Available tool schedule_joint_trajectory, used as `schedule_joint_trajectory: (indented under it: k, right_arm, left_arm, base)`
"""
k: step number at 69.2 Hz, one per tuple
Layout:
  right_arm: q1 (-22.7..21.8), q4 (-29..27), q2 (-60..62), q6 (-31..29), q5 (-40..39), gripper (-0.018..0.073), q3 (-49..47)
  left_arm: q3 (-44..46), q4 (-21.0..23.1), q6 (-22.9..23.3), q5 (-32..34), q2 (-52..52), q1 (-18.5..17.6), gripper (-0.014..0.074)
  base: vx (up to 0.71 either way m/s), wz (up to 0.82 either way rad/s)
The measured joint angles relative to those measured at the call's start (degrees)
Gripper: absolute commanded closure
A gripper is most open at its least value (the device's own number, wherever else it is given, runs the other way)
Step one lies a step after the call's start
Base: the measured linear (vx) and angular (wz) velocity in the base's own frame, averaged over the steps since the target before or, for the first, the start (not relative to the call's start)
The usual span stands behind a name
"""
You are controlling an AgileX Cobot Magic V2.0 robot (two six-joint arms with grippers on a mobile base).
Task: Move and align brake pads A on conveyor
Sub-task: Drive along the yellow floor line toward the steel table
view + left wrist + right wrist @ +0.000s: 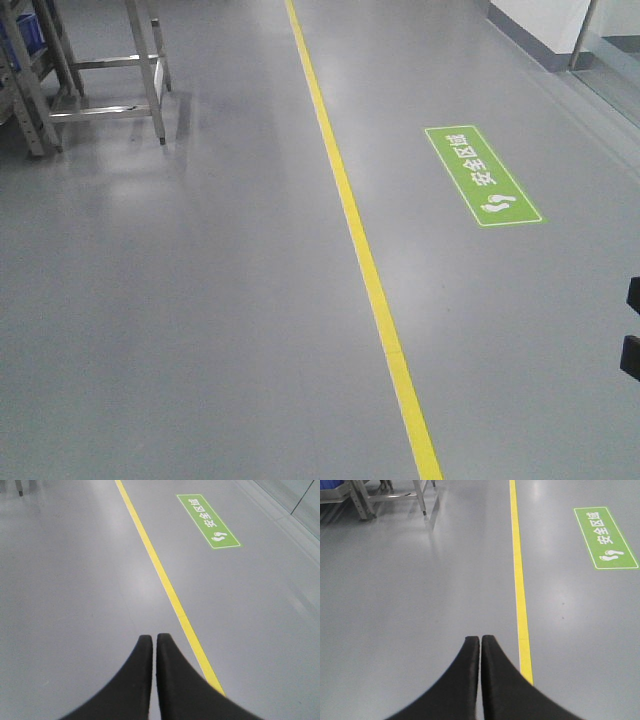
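You are looking at a wide, smooth grey factory floor (180, 320), which fills nearly every view; at the far left stands a stainless-steel frame rack (145, 75) on thin legs, well apart from both arms; a long yellow painted line (352, 225) runs down the floor from the far end toward you; to its right lies a green rectangular floor sign (482, 176) with white characters and footprints.

Neither the brake pads A nor the conveyor shows in any of the three views, so you cannot say from here where they lie; my judgement is that they sit outside the cameras' reach and the base must bring you to them first.

The left gripper (154, 639), two black curved fingers, is pressed together tip to tip with nothing between; the right gripper (480, 639) is the same, clenched and empty, hanging above the floor just left of the yellow line.

At the right edge of the front view two small black shapes (632, 335) intrude; they may be part of the right arm, but too little shows to tell.

As for progress, nothing visible is done; neither gripper holds a pad, and none is seen moved or aligned; every pad is left to find, grasp, carry to the conveyor and line up.
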State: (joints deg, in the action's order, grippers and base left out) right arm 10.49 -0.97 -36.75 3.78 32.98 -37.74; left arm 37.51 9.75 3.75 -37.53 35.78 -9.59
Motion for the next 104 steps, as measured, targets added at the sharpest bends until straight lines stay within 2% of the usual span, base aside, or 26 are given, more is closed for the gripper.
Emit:
schedule_joint_trajectory:
  k: [104]
  right_arm:
    - [0.0, 0.0, 0.0, 0.0, 0.05, 0.0569, 0.0]
  left_arm:
    - [0.0, 0.0, 0.0, 0.0, 0.0, 0.0, 0.0603]
  base:
    - [0.5, -0.02]
